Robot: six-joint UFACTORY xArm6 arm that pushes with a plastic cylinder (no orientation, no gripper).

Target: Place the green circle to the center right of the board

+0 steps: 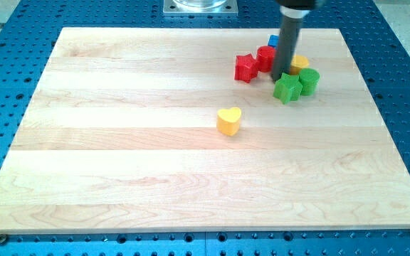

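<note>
The green circle (309,81) stands on the wooden board (119,142) at the upper right, touching a green star (287,88) on its left. My tip (278,76) is down just behind the green star, left of the green circle. A yellow block (300,62) sits right behind the rod. A red block (265,57) and a red star (245,67) lie to the tip's left. A blue block (272,40) is partly hidden behind the rod.
A yellow heart (228,121) lies alone near the board's middle. The board rests on a blue perforated table (404,85). A metal mount (200,6) shows at the view's top.
</note>
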